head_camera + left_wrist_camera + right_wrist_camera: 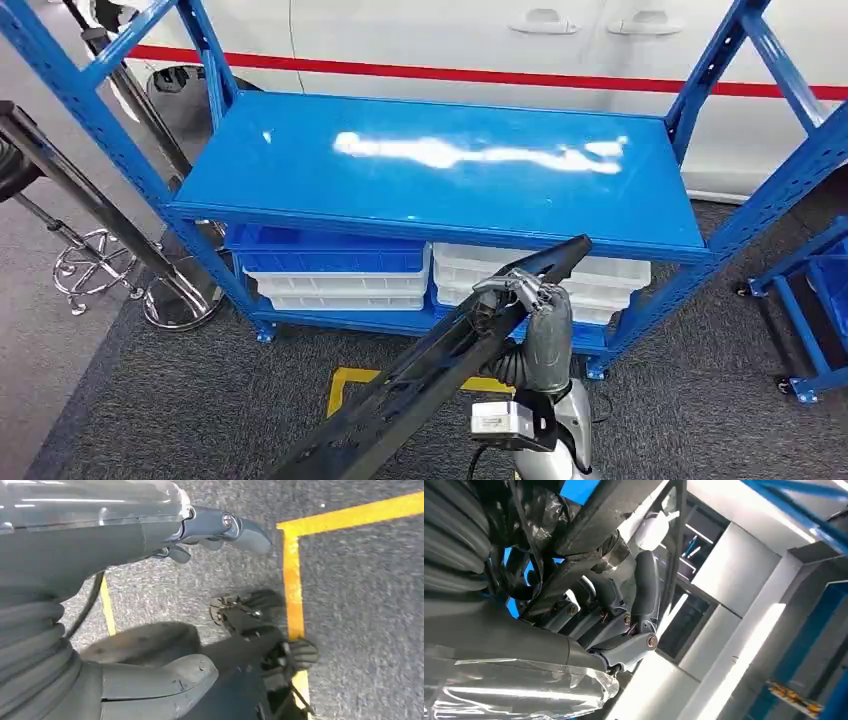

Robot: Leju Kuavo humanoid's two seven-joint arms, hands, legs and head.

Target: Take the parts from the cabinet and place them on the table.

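A long black part (440,365) is held in the right hand (520,295), whose fingers (644,590) are wrapped around it. The part is carried at a slant in front of the blue rack (440,165), its far end near the edge of the rack's bare top shelf. White and blue bins (340,275) are stacked on the lower shelf. The left hand (220,530) is seen above grey carpet with yellow tape (292,580); its fingers are open, with nothing held.
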